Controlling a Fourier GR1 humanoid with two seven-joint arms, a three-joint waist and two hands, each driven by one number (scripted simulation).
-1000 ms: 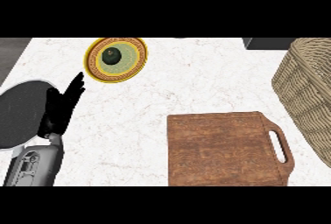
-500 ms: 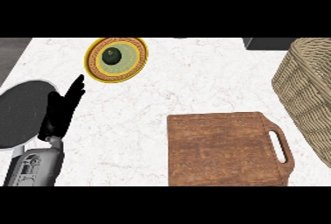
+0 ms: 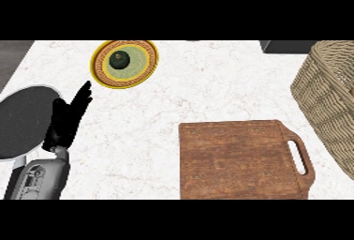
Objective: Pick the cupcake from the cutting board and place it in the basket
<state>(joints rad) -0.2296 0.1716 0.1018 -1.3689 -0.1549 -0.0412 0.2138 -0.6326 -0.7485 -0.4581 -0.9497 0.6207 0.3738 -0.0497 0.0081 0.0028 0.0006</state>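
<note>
no cupcake on the cutting board (image 3: 239,159)

left hand (image 3: 69,119) rests at the left, fingers straight together; right hand unseen. judged: cupcake must be found before the basket (image 3: 332,93).

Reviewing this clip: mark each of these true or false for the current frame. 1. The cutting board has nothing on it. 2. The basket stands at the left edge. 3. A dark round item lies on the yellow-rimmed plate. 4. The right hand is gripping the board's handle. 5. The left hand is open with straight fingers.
1. True: the cutting board shows only bare wood; no cupcake is visible.
2. False: the basket stands at the right edge.
3. True: a dark round item lies at the middle of the plate.
4. False: no right hand is in view.
5. True: the left hand rests open over the counter.
</note>
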